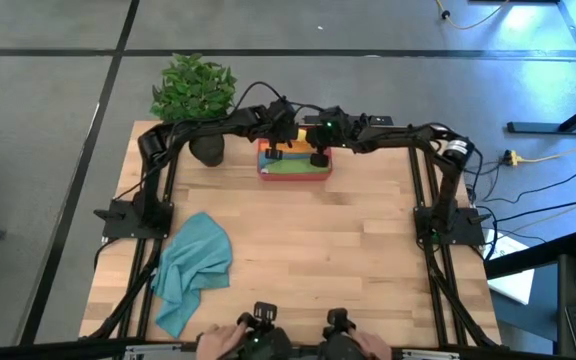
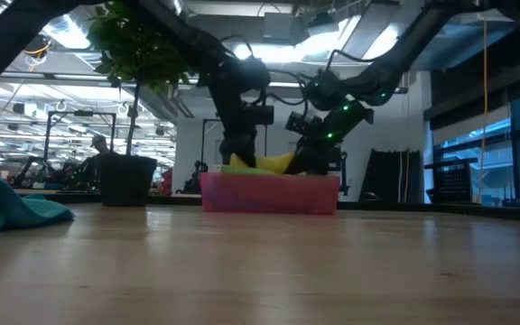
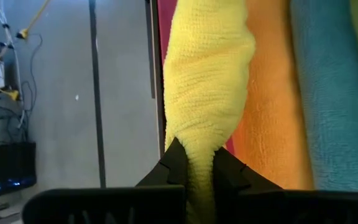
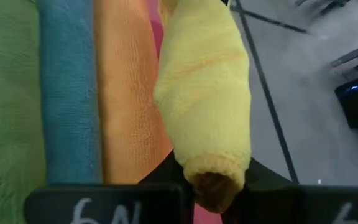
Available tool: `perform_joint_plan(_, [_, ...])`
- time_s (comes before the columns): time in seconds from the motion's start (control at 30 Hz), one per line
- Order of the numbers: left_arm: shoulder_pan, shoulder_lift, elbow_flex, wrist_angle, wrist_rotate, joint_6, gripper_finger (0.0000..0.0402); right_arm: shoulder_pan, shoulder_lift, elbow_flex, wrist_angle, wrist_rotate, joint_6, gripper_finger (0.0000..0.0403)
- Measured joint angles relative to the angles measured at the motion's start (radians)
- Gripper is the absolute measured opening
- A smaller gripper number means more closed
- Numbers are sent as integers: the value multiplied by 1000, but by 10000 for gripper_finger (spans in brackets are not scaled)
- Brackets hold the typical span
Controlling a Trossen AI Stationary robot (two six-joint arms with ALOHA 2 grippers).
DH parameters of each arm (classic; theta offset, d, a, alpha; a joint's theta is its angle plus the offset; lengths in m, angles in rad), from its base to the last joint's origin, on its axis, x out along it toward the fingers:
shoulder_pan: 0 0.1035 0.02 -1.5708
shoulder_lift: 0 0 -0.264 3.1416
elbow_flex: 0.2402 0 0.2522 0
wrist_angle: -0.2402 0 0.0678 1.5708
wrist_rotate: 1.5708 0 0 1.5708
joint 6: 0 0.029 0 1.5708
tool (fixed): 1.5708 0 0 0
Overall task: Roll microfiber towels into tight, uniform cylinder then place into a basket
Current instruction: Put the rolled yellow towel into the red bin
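A: Both arms are hovering over the low-walled red-pink plastic basket [image 1: 294,172] at the table's far edge, carrying the rolled yellow microfiber towel [image 3: 207,87] between them.

B: It should be going down level beside the orange roll [image 4: 129,93], both ends together, so it stays tight.

A: The left gripper [image 3: 191,171] fingers are clenching one end, the right gripper [image 4: 213,180] fingers the other.

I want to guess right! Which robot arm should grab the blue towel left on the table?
Probably the left. The teal towel lies on the left gripper's side; both it and the right gripper now pinch the yellow towel over the basket.
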Motion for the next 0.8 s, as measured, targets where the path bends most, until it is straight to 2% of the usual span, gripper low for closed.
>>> perform_joint_plan(0.13, [15,26,-1,7,5,-2,16,-4,53,43,-37,-2,2,40])
perform_joint_plan(0.33, [19,54,0,29,7,-15,16,-6,57,60,-59,3,7,48])
perform_joint_plan(0.43, [22,66,1,33,4,-51,16,-7,33,75,-109,15,7,78])
perform_joint_plan(0.63, [53,81,-4,53,-87,-176,16,0,-38,105,-216,160,10,166])
perform_joint_plan(0.8, [68,80,-2,54,-50,-200,16,5,-92,106,-273,178,32,205])
